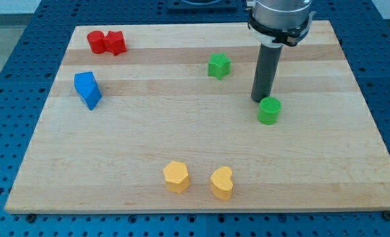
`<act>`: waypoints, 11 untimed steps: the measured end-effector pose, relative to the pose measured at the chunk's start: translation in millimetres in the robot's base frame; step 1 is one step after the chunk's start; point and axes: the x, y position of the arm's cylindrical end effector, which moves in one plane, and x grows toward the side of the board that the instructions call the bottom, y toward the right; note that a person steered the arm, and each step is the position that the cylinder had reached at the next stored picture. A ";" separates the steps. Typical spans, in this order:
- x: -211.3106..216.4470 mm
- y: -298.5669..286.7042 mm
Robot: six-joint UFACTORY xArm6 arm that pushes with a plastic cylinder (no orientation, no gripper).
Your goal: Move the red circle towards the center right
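Observation:
The red circle [96, 41] sits near the board's top left corner, touching a red star-like block [116, 43] on its right. My tip [260, 99] rests on the board at the view's centre right, just above and left of a green round block [269, 110], very close to it. The tip is far to the right of the red circle.
A green star-like block [219, 65] lies left of the rod. Two blue blocks [87, 89] sit together at the left. A yellow hexagon [176, 176] and a yellow heart [222, 183] lie near the bottom edge of the wooden board [195, 138].

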 end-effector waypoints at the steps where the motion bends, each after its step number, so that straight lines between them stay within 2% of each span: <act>1: 0.0 -26.3; 2: 3.4 -55.8; 3: 59.8 -21.2; 4: 64.6 6.2; 6: -7.1 38.5; 9: -6.7 34.0; 10: -14.8 9.2; 11: -31.3 13.9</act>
